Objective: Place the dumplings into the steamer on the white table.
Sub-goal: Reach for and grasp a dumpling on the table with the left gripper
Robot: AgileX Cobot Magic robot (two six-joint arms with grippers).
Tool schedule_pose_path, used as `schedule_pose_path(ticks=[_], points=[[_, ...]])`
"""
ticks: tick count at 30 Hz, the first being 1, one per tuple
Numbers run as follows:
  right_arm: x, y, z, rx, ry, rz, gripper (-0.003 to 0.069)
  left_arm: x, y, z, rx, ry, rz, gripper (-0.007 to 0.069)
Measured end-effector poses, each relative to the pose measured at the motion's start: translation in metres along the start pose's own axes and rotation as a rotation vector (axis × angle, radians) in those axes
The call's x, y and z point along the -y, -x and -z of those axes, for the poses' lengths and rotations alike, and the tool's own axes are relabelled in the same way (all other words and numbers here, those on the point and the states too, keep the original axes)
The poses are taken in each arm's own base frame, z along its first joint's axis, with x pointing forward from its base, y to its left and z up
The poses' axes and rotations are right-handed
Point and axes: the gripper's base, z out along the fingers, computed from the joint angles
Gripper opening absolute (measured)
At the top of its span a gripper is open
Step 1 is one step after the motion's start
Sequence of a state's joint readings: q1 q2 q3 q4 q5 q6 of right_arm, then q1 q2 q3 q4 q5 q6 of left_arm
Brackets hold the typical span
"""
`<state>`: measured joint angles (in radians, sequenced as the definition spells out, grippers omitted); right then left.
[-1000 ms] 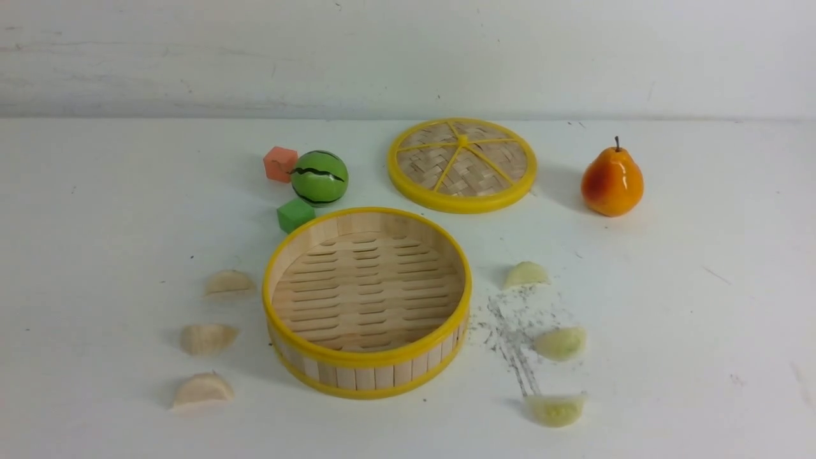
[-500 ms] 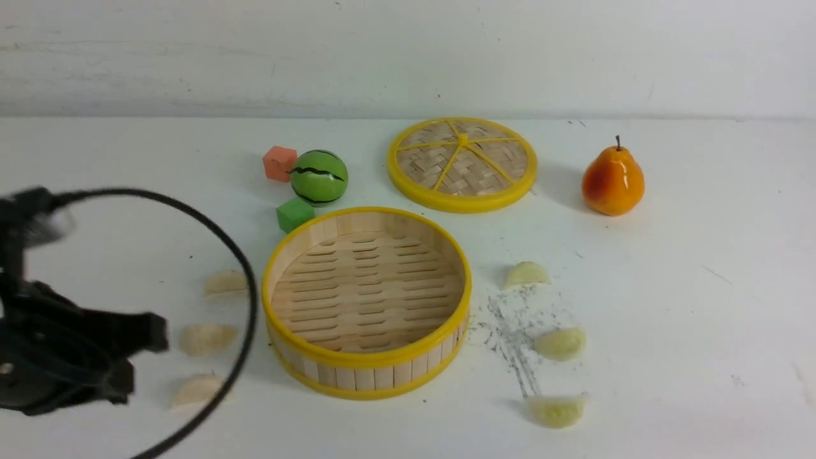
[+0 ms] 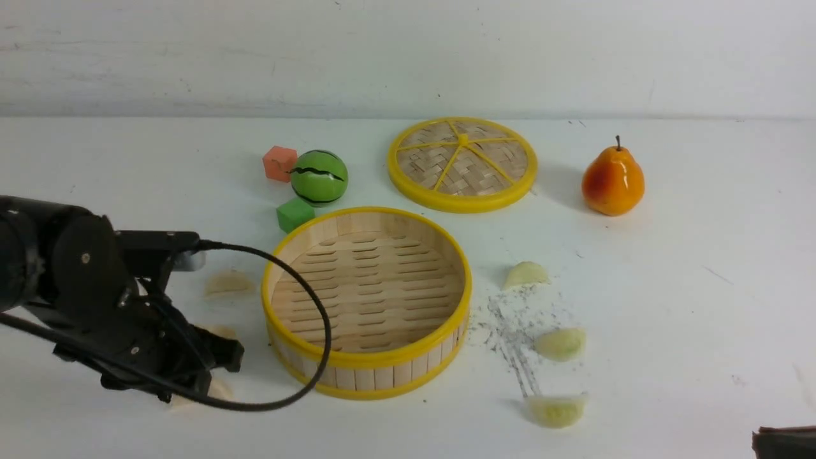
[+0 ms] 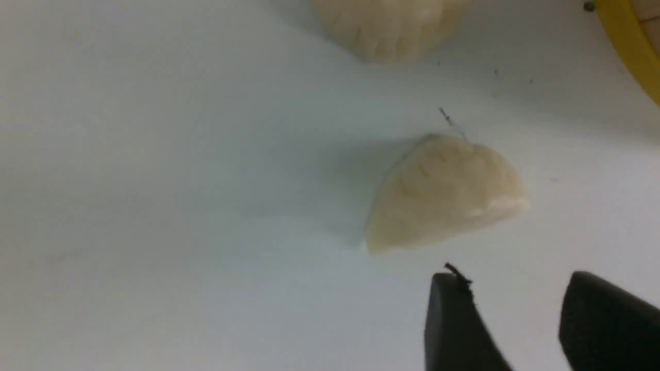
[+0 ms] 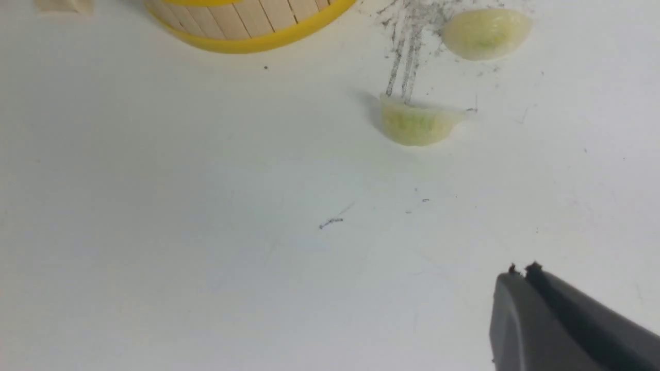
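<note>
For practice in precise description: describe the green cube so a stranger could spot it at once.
Find the large round bamboo steamer at the table's middle. By its far-left rim, just in front of the striped green ball, sits a small cube. It is green; the only other cube, farther back, is orange.

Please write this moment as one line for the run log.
left gripper: open, near cream half-moon toy dumpling, not touching | right gripper: shut, empty | round bamboo steamer: no dumplings inside

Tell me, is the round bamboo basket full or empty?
Empty. The steamer has a bare slatted floor; every visible dumpling lies outside it on the white table.
</note>
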<state>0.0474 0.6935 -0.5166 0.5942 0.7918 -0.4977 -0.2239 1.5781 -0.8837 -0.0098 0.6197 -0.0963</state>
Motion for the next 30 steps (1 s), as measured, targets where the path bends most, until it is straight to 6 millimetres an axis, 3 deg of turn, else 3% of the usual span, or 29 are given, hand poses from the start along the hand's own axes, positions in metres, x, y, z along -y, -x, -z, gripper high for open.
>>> schedule_pose_path(ticks=[4, 8, 13, 17, 22, 30], points=[[-0.001, 0.000, 0.000, 0.003, 0.003, 0.015, -0.0002, 0.000, 0.004, -0.024, -0.034, 0.001, -0.195, 0.0499], [-0.005, 0.000, -0.001, 0.005, 0.024, 0.056, -0.0002, 0.000, 0.008, -0.037, -0.023, 0.001, -0.321, 0.0532], [-0.008, 0.001, -0.002, 0.008, 0.041, 0.117, -0.0002, 0.002, 0.011, -0.042, 0.002, -0.016, -0.285, 0.0462], [-0.008, 0.001, -0.002, 0.014, 0.039, 0.126, -0.0002, 0.005, 0.011, -0.041, 0.000, -0.048, -0.094, 0.0340], [-0.005, 0.000, -0.005, 0.036, 0.020, 0.126, -0.0002, 0.007, 0.011, -0.041, -0.018, -0.059, 0.141, 0.0342], [-0.002, -0.008, -0.012, 0.043, 0.015, 0.086, -0.0002, 0.006, 0.011, -0.041, -0.023, -0.048, 0.171, 0.0344]])
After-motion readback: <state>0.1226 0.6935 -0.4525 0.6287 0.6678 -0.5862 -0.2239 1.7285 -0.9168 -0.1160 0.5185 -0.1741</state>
